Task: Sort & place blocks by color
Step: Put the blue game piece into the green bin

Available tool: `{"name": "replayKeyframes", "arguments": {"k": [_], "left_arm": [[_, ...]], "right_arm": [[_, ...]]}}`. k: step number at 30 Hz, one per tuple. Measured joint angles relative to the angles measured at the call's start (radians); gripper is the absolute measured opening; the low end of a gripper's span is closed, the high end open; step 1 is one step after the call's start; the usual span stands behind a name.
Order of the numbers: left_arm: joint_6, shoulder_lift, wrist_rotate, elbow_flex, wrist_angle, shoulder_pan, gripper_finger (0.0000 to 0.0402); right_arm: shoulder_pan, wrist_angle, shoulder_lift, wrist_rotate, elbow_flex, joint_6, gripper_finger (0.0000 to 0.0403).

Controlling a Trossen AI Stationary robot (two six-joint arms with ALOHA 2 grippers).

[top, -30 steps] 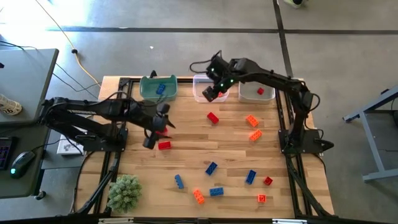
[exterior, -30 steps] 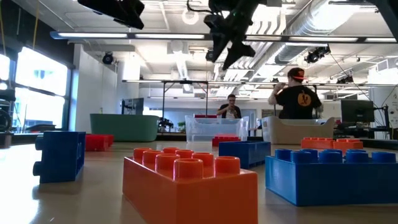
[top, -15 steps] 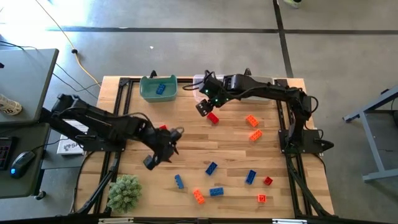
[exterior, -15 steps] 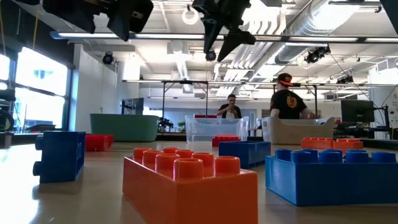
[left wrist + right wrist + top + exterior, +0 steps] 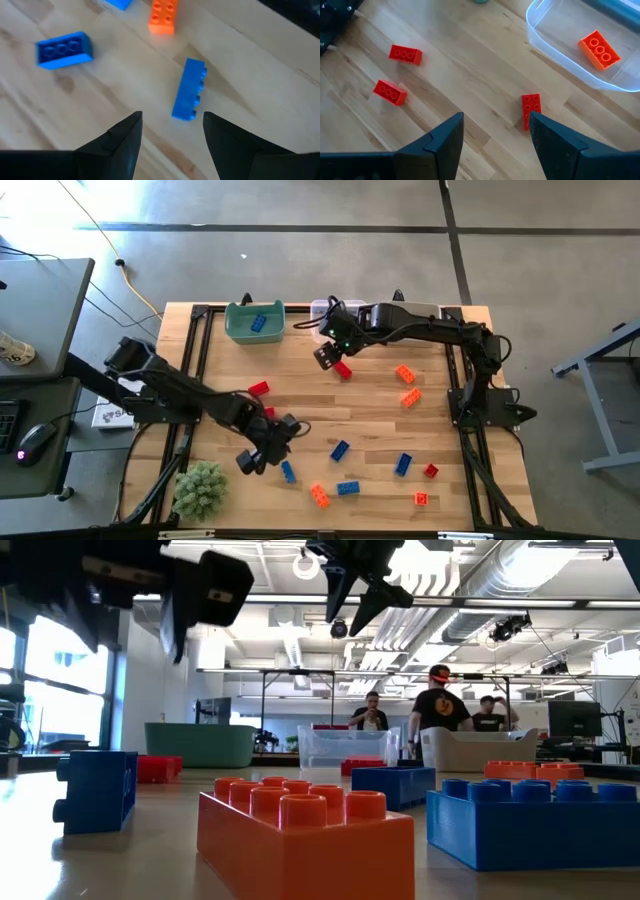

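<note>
Blue brick (image 5: pixel 189 90) lay on its side on the wooden table (image 5: pixel 370 415), studs facing sideways.
My left gripper (image 5: pixel 268 451) hung over it, fingers spread wide and empty; my right gripper (image 5: pixel 327 350), equally wide, hovered above a red brick (image 5: pixel 531 109), its long axis pointing toward the clear bin (image 5: pixel 555 47).

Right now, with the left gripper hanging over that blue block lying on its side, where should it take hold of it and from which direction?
Come straight down. The blue block lies on its side, studs facing sideways, long and narrow, so clamp across its short width at mid-length. The left gripper is open, the block just ahead of its fingers; nothing crowds it, so probably a small advance, then descend.
</note>
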State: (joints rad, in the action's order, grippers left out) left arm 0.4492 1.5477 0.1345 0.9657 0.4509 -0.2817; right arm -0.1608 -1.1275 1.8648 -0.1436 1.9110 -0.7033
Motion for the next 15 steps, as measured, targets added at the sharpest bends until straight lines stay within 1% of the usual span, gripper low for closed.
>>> {"name": "replayKeyframes", "arguments": {"k": [10, 15], "left_arm": [[0.0, 0.132, -0.058, 0.0, -0.06, -0.052, 0.02], [-0.001, 0.176, -0.064, 0.0, -0.071, -0.07, 0.02]], "right_arm": [[0.0, 0.001, 0.0, -0.015, 0.0, -0.01, 0.0211], [0.0, 0.002, 0.0, -0.015, 0.0, -0.032, 0.0211]]}}
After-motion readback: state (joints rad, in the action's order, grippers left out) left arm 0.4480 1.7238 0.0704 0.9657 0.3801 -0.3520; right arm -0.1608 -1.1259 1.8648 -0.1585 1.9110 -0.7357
